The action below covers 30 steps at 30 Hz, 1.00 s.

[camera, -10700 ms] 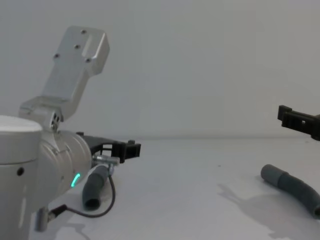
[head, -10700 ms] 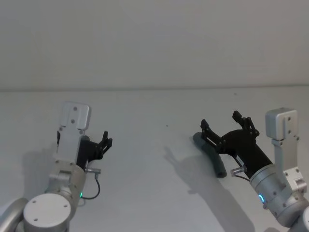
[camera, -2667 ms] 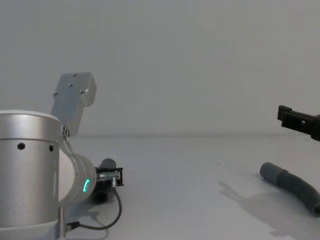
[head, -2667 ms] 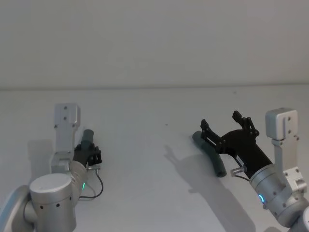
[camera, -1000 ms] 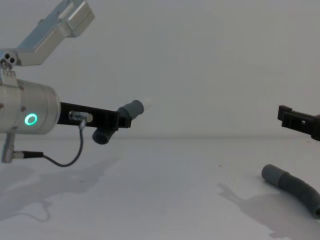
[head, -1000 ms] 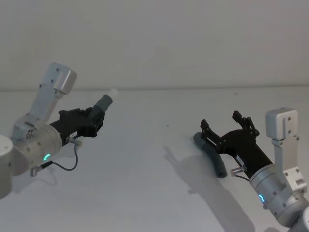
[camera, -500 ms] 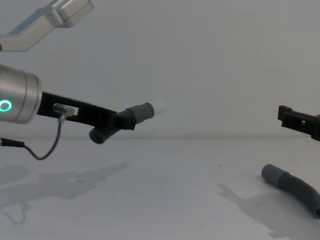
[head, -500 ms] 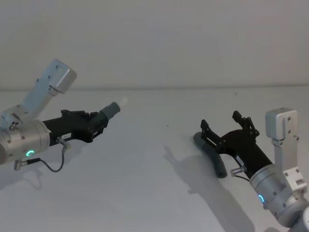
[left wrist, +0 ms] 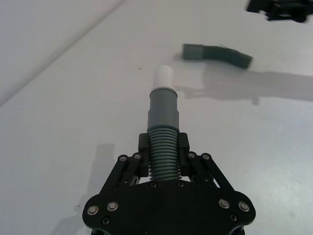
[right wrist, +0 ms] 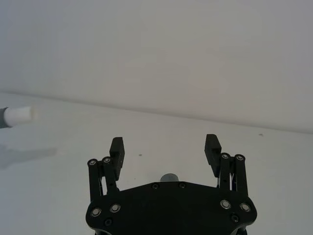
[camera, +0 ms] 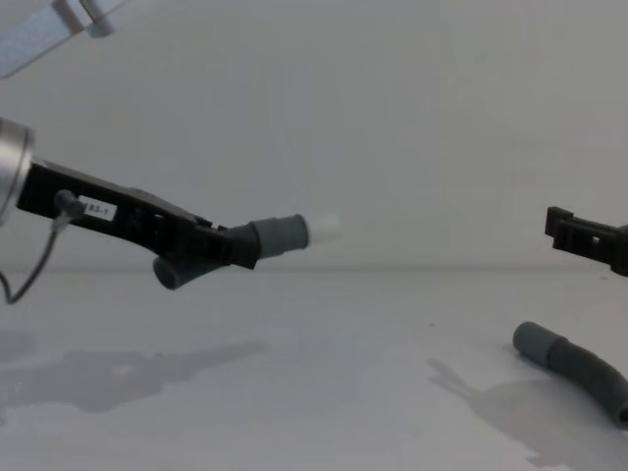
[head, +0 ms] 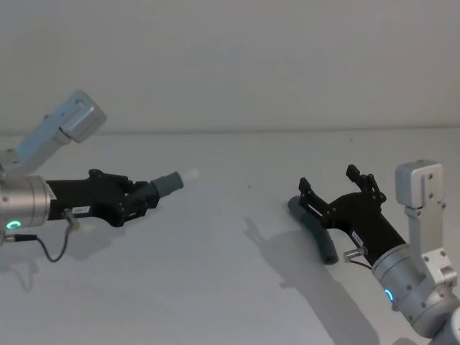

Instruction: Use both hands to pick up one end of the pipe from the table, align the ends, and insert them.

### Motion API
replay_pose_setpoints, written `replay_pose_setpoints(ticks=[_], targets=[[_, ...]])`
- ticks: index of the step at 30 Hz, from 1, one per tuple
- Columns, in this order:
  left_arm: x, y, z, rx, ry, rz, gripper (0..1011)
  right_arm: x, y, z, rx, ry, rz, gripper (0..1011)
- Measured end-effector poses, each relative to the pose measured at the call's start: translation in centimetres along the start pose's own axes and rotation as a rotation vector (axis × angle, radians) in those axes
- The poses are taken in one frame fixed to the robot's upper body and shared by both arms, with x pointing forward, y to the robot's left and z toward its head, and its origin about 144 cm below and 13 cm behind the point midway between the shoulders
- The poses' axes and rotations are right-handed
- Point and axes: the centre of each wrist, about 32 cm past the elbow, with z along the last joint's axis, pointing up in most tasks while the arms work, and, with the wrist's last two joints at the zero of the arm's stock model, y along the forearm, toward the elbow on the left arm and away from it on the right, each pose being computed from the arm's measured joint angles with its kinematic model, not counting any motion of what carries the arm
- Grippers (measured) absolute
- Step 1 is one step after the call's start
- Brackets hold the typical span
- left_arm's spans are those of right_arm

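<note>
My left gripper (head: 140, 195) is shut on the short pipe piece (head: 167, 185), held in the air over the left of the table (head: 215, 280). Its white tip (camera: 325, 228) points toward the right side. In the left wrist view the corrugated hose (left wrist: 163, 147) sits between the jaws with the grey collar and white tip (left wrist: 164, 77) sticking out. The longer curved piece (head: 316, 231) lies on the table at the right, its collar end (camera: 535, 341) toward the middle. My right gripper (head: 329, 180) hovers open just above it, nothing between its fingers (right wrist: 116, 146).
A plain pale wall stands behind the table's far edge. The table surface between the two arms is bare. In the left wrist view the longer piece (left wrist: 217, 52) and the right gripper (left wrist: 279, 7) show farther off.
My left gripper has swung the short piece higher and more level, its white tip now pointing further right. The right gripper and the longer piece have not moved.
</note>
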Motion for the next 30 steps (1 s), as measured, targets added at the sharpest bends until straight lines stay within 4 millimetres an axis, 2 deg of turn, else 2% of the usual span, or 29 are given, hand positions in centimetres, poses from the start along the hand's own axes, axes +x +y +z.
replay_pose_setpoints(ticks=[18,30], targets=[[3.1,2.8,-0.3,0.049,-0.087,-0.292,301,0.0,0.0,0.0,0.0,0.0,0.0,1000],[4.5,3.3,-1.3,0.056,-0.11,-0.407,301,0.0,0.0,0.0,0.0,0.0,0.0,1000]])
